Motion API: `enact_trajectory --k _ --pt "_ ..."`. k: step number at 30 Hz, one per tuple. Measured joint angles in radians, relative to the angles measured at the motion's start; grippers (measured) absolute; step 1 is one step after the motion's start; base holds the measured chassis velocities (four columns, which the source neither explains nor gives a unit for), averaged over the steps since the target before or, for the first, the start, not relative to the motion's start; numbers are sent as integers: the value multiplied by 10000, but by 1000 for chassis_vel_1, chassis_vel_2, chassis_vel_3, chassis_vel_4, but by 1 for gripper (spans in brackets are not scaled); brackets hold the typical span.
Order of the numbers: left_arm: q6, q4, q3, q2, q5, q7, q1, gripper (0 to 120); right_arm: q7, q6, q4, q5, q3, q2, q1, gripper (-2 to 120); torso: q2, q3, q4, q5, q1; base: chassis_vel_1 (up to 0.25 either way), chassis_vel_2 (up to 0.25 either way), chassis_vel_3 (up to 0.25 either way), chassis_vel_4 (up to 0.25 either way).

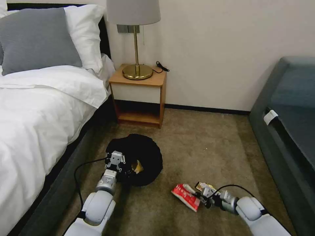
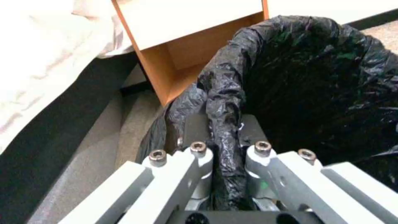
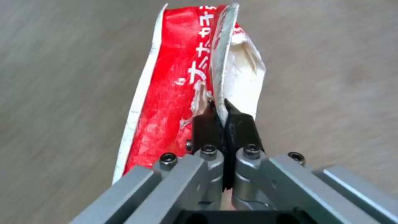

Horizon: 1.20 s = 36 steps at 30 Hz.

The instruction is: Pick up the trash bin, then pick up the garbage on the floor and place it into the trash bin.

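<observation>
Right gripper [image 3: 226, 116]: fingers pinched together on the folded edge of the red-white snack packet [image 3: 174, 93], which hangs forward from the pads, low over the carpet [image 1: 210, 141].
Left gripper [image 2: 226, 124]: fingers clamped on the rim of the trash bin [image 2: 315, 77], a fold of wrinkly black liner squeezed between them.
Packet position: in the head view the packet [image 1: 186, 196] sits at the right gripper [image 1: 200, 194], well apart from the bin [image 1: 144, 154], to the robot's right of it.
Bin position: held near the wooden nightstand [image 1: 139, 98], between the bed [image 1: 39, 108] and the open carpet; whether its base rests on the floor cannot be told.
Step in hand: bin secured, one piece of garbage gripped; the carry to the bin appears to be the stage reached.
Next move calls for: bringing the packet across and above the black opening before letting go, with the left arm keeping the mouth facing up; the limp packet could catch on the liner's rim.
Inside the bin: a yellowish scrap [image 1: 137, 167] shows against the liner beside the left gripper [image 1: 115, 163]; what it is cannot be made out.
Hidden or cut off: bin's base is covered by the liner; a small dark wrapper [image 1: 203, 186] beside the right gripper is partly masked by it; both arms run off the lower edge of the head view.
</observation>
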Motion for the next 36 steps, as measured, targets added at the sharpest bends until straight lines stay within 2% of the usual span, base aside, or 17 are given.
enact_trajectory --k 4,6,8,11,12,13,15,17,18,23,26,30,36 --pt "-8 -38 18 104 -3 29 11 4 328 154 -164 850 493 227 421 0 0 0 2 -1 0 0 0 0 0" --pt "-8 -50 4 225 -61 33 -69 4 1008 302 -402 1736 706 627 913 0 0 1 3 -2 0 0 0 0 0" --pt "-8 -50 -6 247 -71 32 -85 4 1285 342 -450 1909 708 736 1010 0 0 0 3 -1 0 0 0 0 0" --pt "-8 -39 -7 323 -101 35 -120 4 3969 646 -882 2088 516 1659 1524 0 0 1 2 3 0 0 0 0 0" --pt "-8 -39 -7 323 -101 35 -120 4 3969 646 -882 2088 516 1659 1524 0 0 1 2 3 0 0 0 0 0" --pt "-8 -38 12 325 -101 35 -121 4 4714 743 -1050 2103 440 1964 1696 0 0 1 6 3 0 0 0 0 0" --pt "-8 -36 93 329 -99 35 -108 4 5585 852 -1185 2145 357 2364 1917 0 0 1 5 -3 0 0 0 0 0" --pt "-8 -36 146 338 -91 35 -90 4 5855 869 -1166 2209 298 2508 1977 0 0 1 5 -1 0 0 0 0 0" --pt "-8 -55 256 371 -68 36 -28 4 6093 831 -730 2442 77 2655 1990 0 0 1 3 -3 0 0 0 0 0" --pt "-8 -137 337 450 -68 36 11 4 6237 686 252 3142 -322 2782 1899 0 0 1 3 -2 0 0 0 0 0" --pt "-12 -192 399 497 -90 34 -10 4 6305 566 1137 4233 -726 2916 1754 0 0 0 3 -1 0 0 0 0 0" --pt "-17 -192 484 524 -101 30 -80 4 6232 392 1845 5111 -1067 2998 1509 0 0 0 3 -1 0 0 0 0 0" --pt "-18 -192 631 604 -198 10 -208 4 5752 195 2706 5554 -1353 3015 1060 0 0 0 2 -1 0 0 0 0 0"
